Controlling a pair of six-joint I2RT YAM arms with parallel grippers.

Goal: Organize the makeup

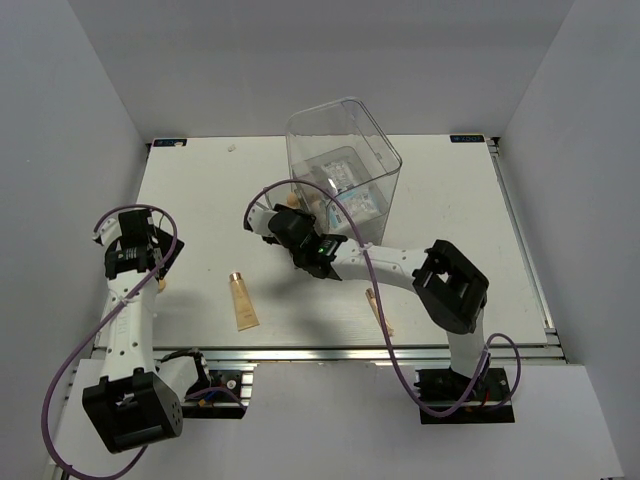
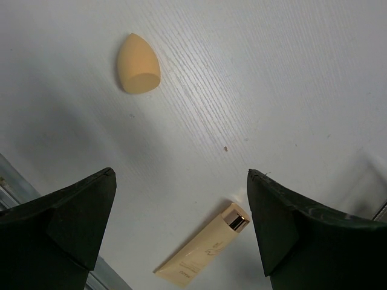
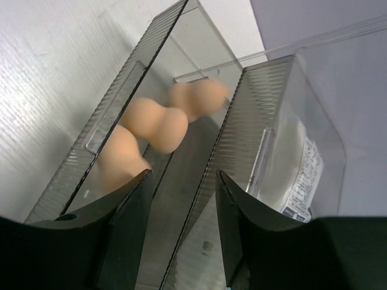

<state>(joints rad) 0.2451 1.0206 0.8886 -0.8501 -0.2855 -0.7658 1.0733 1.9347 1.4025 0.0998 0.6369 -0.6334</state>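
Note:
A peach egg-shaped sponge lies on the white table, and a beige tube with a gold cap lies below it in the left wrist view. My left gripper is open and empty above them, at the left in the top view. The tube lies near the front, and a second slim tube lies right of it. My right gripper is open and empty at the clear box's left front. Peach sponges sit in one compartment, white-and-blue packets in the other.
The clear box is tall with ribbed walls, and its front edge runs between my right fingers. The right arm stretches across the table's middle. A metal rail borders the near edge, and grey walls enclose the table.

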